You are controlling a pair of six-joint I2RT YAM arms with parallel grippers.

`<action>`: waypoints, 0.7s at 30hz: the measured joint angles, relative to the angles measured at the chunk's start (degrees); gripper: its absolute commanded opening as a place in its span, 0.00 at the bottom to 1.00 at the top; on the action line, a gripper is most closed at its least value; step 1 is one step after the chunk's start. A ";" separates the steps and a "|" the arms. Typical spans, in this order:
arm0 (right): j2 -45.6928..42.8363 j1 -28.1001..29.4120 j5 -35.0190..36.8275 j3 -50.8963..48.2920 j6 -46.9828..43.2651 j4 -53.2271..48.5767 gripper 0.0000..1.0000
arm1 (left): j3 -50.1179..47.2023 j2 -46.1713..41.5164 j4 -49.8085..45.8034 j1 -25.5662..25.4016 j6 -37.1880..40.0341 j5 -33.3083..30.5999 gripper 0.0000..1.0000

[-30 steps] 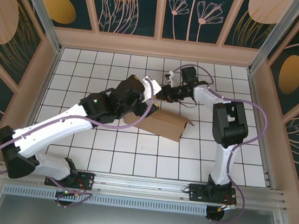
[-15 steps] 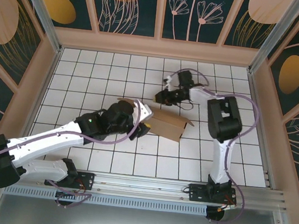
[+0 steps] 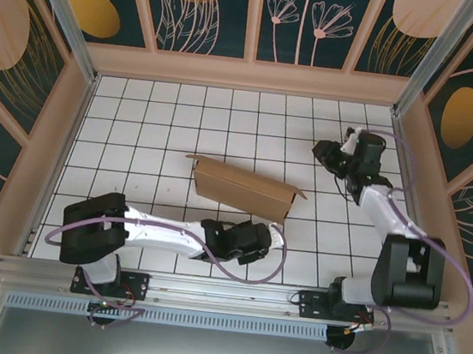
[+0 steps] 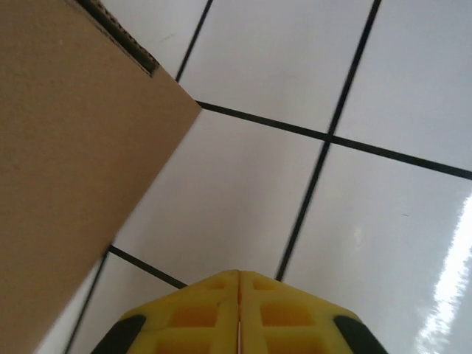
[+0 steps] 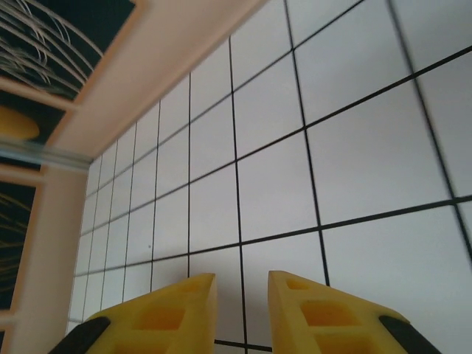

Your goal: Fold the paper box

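The yellow fingers (image 4: 184, 317) of the left gripper (image 4: 240, 274) are being pressed flat together, tip to tip, and nothing is being gripped between them. Just to their left in the wrist view, a plain brown side of the paper box (image 4: 66, 169) is being shown, with its corrugated edge and one corner lying on the white tiled table (image 4: 383, 221); no contact between fingers and cardboard is being made.

The jaws of the right gripper (image 5: 242, 284) are being held slightly apart, and only bare tiles are being seen through the narrow gap. Beyond them, the peach-coloured wall frame (image 5: 147, 66) is being shown.

From above, the paper box (image 3: 243, 191) is being seen lying near the middle of the table (image 3: 141, 113), its long side slanting from far left to near right. The left gripper (image 3: 257, 234) is being held low, just near of the box's right end. The right gripper (image 3: 322, 150) is being held apart from the box, to its far right.
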 measured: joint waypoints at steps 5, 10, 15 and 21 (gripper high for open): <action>-6.21 -0.42 3.04 -2.51 0.46 -0.24 0.25 | 0.02 2.25 7.32 -1.62 4.15 -9.35 0.00; -10.08 -0.44 5.07 -4.96 0.61 -0.72 0.24 | 0.07 8.00 10.38 -2.82 6.80 -12.11 0.00; -11.87 -0.44 6.03 -6.27 0.63 -0.96 0.23 | 0.17 11.72 11.78 -2.99 8.09 -13.77 0.00; -13.92 -0.42 6.38 -9.05 0.70 -0.72 0.23 | 2.40 15.82 14.23 -2.97 9.18 -18.08 0.00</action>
